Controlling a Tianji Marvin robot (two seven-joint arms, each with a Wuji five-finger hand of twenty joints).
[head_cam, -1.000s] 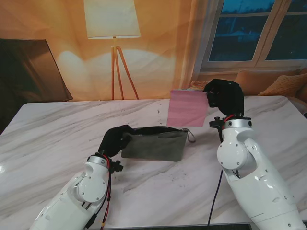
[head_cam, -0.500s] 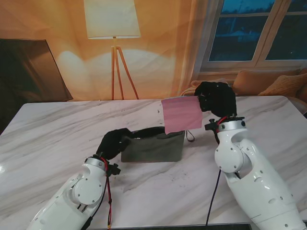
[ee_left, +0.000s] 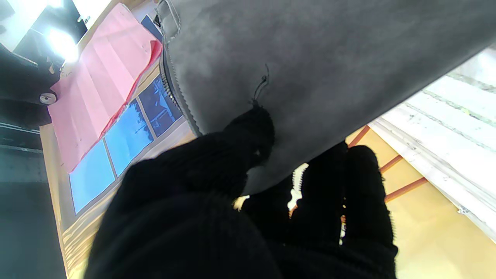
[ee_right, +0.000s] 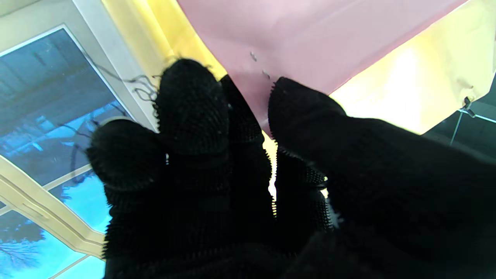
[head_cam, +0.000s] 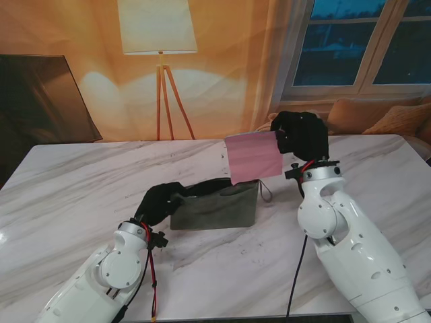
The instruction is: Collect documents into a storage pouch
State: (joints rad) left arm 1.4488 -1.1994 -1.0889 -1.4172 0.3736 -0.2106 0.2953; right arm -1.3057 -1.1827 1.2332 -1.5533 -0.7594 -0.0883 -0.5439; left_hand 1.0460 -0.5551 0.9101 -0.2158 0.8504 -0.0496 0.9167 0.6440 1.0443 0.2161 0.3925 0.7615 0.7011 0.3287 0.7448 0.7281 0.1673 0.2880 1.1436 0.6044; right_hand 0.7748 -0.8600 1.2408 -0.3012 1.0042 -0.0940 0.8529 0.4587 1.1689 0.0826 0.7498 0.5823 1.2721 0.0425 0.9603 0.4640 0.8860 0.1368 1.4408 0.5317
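— Right, from the stand camera, what have you got?

— I have the right hand [head_cam: 301, 134] up off the table [head_cam: 81, 182], fingers closed on one edge of the pink document [head_cam: 253, 157], which hangs in the air with its lower edge just over the right end of the grey pouch [head_cam: 217, 206]. The left hand [head_cam: 161, 198] grips the pouch's left end, and the mouth looks propped open. I'd say the sheet is at the opening but not in.

— Left wrist camera?

— My fingers [ee_left: 248, 135] pinch the grey fabric [ee_left: 329, 69], thumb one side, the others behind. The zip edge is visible and the pink sheet [ee_left: 93, 89] sits just beyond it, outside.

— And the right wrist?

— Fingertips [ee_right: 190, 97] and thumb are clamped on the sheet's [ee_right: 310, 35] edge; the pouch isn't visible there.

— So what's left?

— By my reckoning, lowering this sheet into the mouth and letting go. Whether other documents wait, I cannot tell.
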